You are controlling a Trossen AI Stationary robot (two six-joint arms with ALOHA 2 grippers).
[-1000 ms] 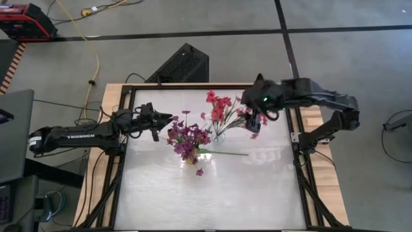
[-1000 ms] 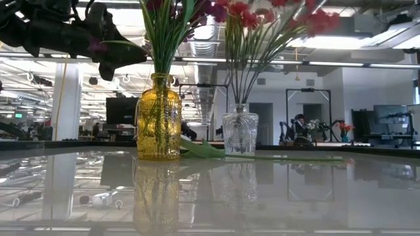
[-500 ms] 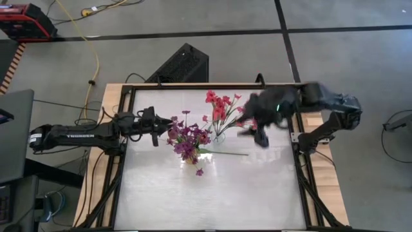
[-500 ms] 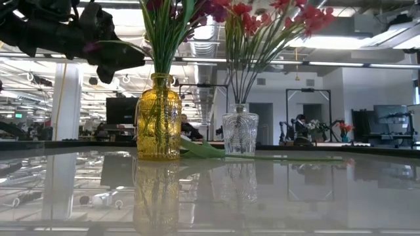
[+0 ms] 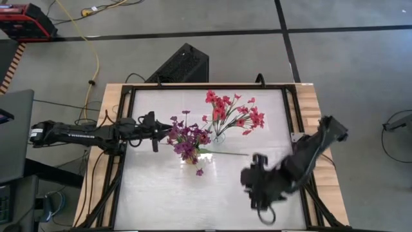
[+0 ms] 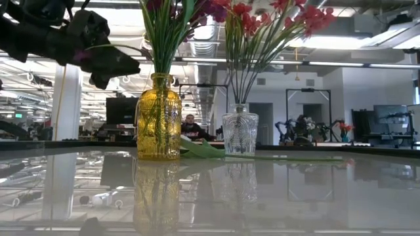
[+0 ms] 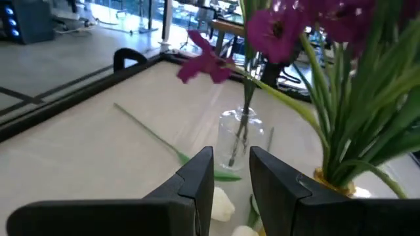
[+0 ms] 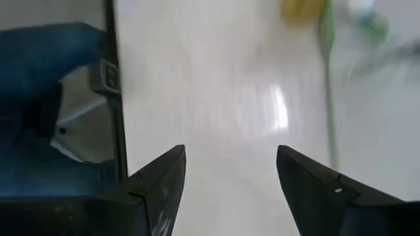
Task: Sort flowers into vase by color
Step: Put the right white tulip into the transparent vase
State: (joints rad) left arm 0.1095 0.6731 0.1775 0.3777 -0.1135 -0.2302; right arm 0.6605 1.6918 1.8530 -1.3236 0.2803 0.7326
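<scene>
Glossy white table in an open workshop carries two vases: the yellow vase holds the purple flowers, the clear vase holds the red flowers. Two loose stems lie flat on the table just beside the vases, and two white buds lie close under my left claw.

My left claw hovers beside the purple flowers, fingers slightly parted, grasping nothing. My right claw hangs over the near right part of the table, released and empty.

Risks, as I judge them:
- Left claw sits close to the purple blooms; a careless advance could snag a stem and tip the yellow vase
- Thin stem lying flat on a slick table may slide away from closing fingers

Legible writing: "TROSSEN" on my left arm
</scene>
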